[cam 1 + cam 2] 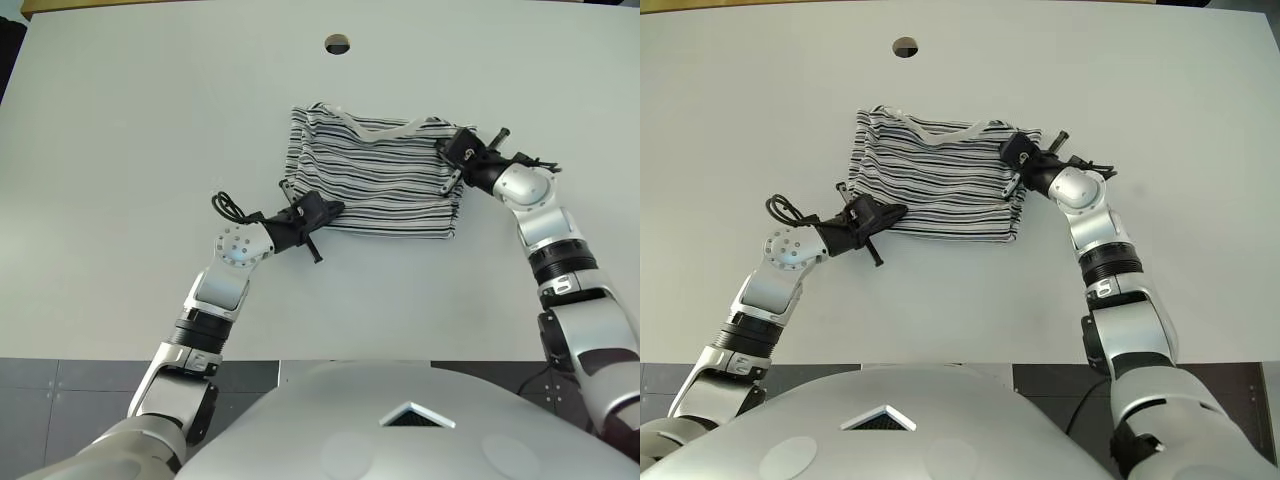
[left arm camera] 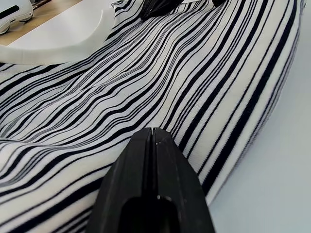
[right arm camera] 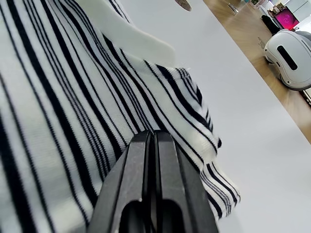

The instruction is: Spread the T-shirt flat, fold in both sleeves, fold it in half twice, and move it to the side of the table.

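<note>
Evidently left gripper [image 2: 151, 131] and right gripper [image 3: 150, 132] are pressed closed, pinching cloth; dragging could unfold the striped T-shirt [image 1: 380, 185].

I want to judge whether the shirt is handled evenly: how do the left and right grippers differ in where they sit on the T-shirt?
The left gripper sits at the T-shirt's near left corner. The right gripper sits at its right edge, farther from the robot and closer to the collar. The left gripper points rightward and away, the right gripper leftward and away. Both have their fingers shut.
</note>
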Available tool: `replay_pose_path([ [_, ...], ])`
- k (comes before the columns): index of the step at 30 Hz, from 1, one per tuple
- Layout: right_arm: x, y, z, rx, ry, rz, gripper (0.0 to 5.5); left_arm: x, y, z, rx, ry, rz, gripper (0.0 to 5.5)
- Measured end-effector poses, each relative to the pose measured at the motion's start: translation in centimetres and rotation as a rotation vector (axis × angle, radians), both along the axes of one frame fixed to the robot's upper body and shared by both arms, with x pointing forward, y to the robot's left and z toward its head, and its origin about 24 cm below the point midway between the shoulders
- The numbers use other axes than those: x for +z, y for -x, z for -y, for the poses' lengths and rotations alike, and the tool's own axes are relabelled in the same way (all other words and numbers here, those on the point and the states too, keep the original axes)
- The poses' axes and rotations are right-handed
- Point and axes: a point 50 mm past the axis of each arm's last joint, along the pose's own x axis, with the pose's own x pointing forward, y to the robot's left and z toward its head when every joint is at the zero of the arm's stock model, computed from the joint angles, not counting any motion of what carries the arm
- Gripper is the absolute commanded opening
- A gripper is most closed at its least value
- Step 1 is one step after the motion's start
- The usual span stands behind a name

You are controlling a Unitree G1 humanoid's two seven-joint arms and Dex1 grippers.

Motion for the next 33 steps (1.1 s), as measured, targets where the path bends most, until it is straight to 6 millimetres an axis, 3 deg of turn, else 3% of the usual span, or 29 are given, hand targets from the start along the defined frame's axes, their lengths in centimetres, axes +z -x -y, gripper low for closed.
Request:
replay_pose_path([
  [5, 0.1, 1.1, 0.5, 0.050, 0.042, -0.019, 0.12, 0.1, -0.1, -0.6, -0.007, -0.026, 0.003, 0.10],
  [11, 1.1, 5.0, 1.0, 0.188, 0.151, -0.064, 0.12, 0.8, -0.8, -3.7, -0.002, -0.157, 0.034, 0.10],
  [16, 2.1, 10.3, -1.7, 0.384, 0.158, -0.148, 0.12, 1.4, -1.7, -6.4, -0.017, -0.315, 0.098, 0.10],
  [21, 2.6, 14.1, -5.6, 0.536, -0.005, -0.269, 0.12, 2.0, -3.9, -6.3, 0.043, -0.335, 0.164, 0.10],
  [24, 2.9, 14.7, -6.1, 0.533, -0.058, -0.302, 0.12, 2.1, -4.5, -5.2, 0.080, -0.289, 0.207, 0.10],
  [28, 4.6, 13.8, -6.0, 0.473, -0.129, -0.244, 0.12, 3.5, -4.8, -5.2, 0.114, -0.219, 0.274, 0.10],
  [33, 7.4, 13.3, -6.7, 0.478, -0.230, -0.159, 0.12, 5.6, -3.3, -5.1, 0.082, -0.074, 0.349, 0.10],
])
